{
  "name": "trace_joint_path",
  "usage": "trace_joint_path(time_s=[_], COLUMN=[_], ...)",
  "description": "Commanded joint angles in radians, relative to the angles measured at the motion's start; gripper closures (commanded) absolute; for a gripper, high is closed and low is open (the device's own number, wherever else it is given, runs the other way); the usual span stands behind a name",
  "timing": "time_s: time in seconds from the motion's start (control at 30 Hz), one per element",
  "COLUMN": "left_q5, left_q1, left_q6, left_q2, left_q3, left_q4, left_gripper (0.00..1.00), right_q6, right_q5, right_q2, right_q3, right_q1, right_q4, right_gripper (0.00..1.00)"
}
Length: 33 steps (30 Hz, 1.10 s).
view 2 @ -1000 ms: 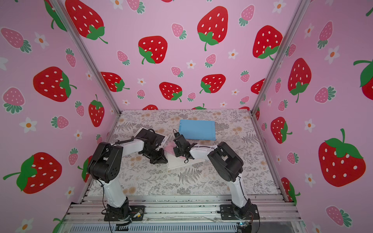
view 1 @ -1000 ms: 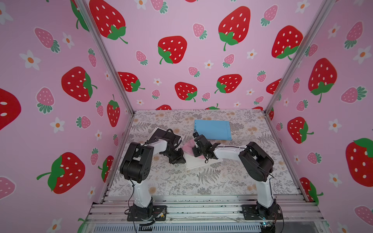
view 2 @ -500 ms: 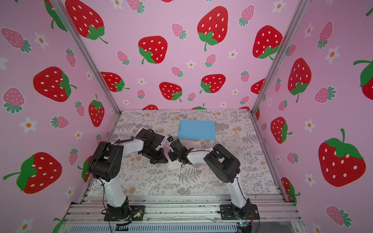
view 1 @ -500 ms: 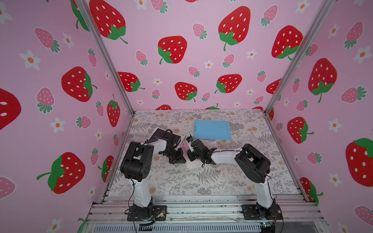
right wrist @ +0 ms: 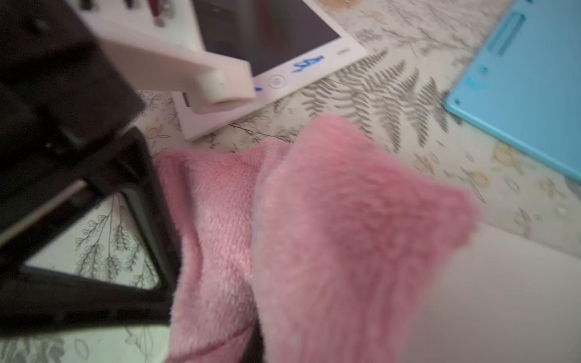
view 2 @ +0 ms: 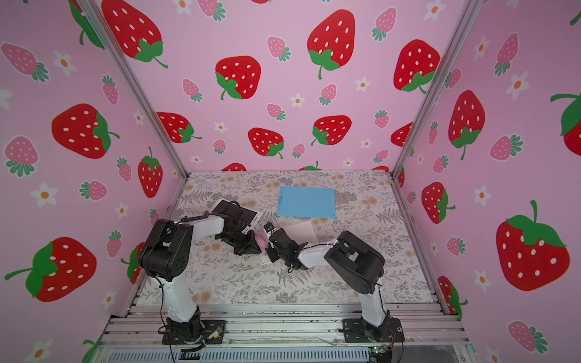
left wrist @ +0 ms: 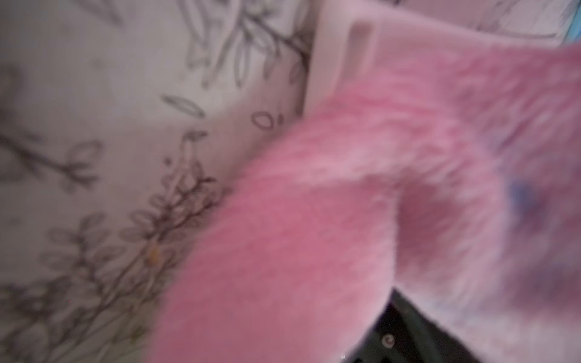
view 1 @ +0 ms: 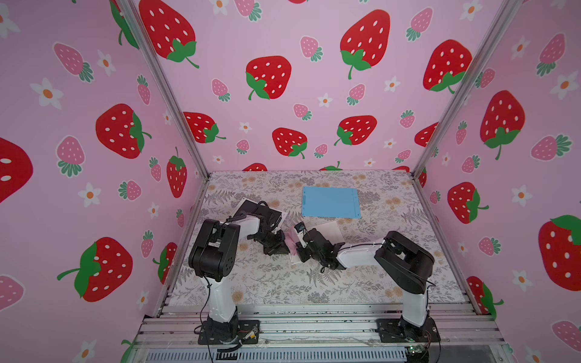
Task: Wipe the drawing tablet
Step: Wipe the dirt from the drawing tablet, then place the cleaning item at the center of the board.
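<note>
In both top views, the left gripper (view 1: 278, 248) and right gripper (view 1: 298, 248) are seen meeting at mid-table, the right one closed narrowly on a pink cloth (view 1: 291, 242). The dark-screened drawing tablet (view 1: 245, 206) is shown lying diagonally behind the left arm, judged the nearer. In the left wrist view, little but blurred cloth is shown, over a pale slab (left wrist: 333, 56). In the right wrist view, blue marks on the tablet's white frame (right wrist: 314, 63) are seen beyond the cloth.

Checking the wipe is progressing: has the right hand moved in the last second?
Yes. The right hand has slid toward the front of the table, further from the fixed flat blue rectangular board, over the white tablet.
</note>
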Motion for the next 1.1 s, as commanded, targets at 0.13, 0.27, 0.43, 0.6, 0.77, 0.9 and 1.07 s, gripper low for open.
trace_joint_path(time_s=[0.13,0.27,0.43,0.6,0.77,0.9,1.07], left_q5=[-0.305,-0.306,-0.307,-0.309,-0.311,-0.310,-0.306], left_q1=[-0.002,-0.002,-0.003,-0.008,-0.016,-0.026,-0.042], left_q6=[-0.005,-0.001,-0.001,-0.002,-0.007,-0.012,-0.028], left_q2=[0.127,0.143,0.147,0.145,0.139,0.136,0.140], left_q3=[-0.038,-0.022,-0.008,0.000,0.011,0.025,0.038], left_q4=[-0.039,-0.047,-0.053,-0.056,-0.058,-0.062,-0.055], left_gripper=[0.87,0.87,0.87,0.87,0.86,0.81,0.75], right_q6=[-0.065,-0.021,0.057,0.074,0.509,0.690,0.811], right_q5=[-0.012,0.004,0.022,0.084,0.189,0.105,-0.041], right_q2=[-0.022,0.021,-0.072,-0.128,-0.202,-0.317,-0.361], right_q3=[0.029,0.063,-0.081,-0.106,-0.044,-0.041,-0.054], right_q1=[0.155,0.176,0.041,0.021,-0.135,-0.295,-0.433], right_q4=[-0.067,-0.072,-0.081,-0.194,-0.652,-0.857,-0.983], right_gripper=[1.00,1.00,1.00,1.00,1.00,1.00,1.00])
